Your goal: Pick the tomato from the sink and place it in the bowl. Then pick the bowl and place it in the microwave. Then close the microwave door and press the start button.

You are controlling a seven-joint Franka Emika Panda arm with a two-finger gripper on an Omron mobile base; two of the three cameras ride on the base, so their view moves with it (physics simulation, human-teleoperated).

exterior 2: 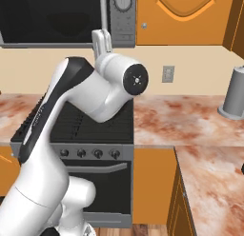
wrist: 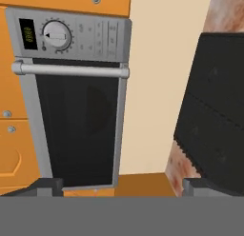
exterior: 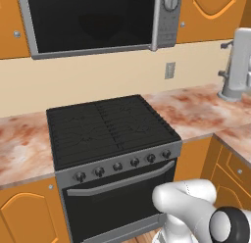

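**Facing the shut microwave, gripper spread wide**

My gripper [wrist: 119,186] is opened wide, its two dark fingertips [wrist: 45,186] rising far apart at the bottom of the hand view, with nothing between them. Ahead of them is the microwave [wrist: 71,35], rolled sideways in that view, its knob [wrist: 56,35] on the grey side panel. The microwave door [wrist: 78,125] lies flat against the frame, its dark glass shut and its long grey bar handle [wrist: 70,70] running along the edge beside the panel. Through the glass I can only make out a dim rounded shape; I cannot tell what it is.

In the left base view the microwave hangs on the wall above the black stove [exterior: 110,127], which is set between stretches of marbled bench [exterior: 196,107]. My arm [exterior 2: 71,106] rises in front of the stove in the right base view.
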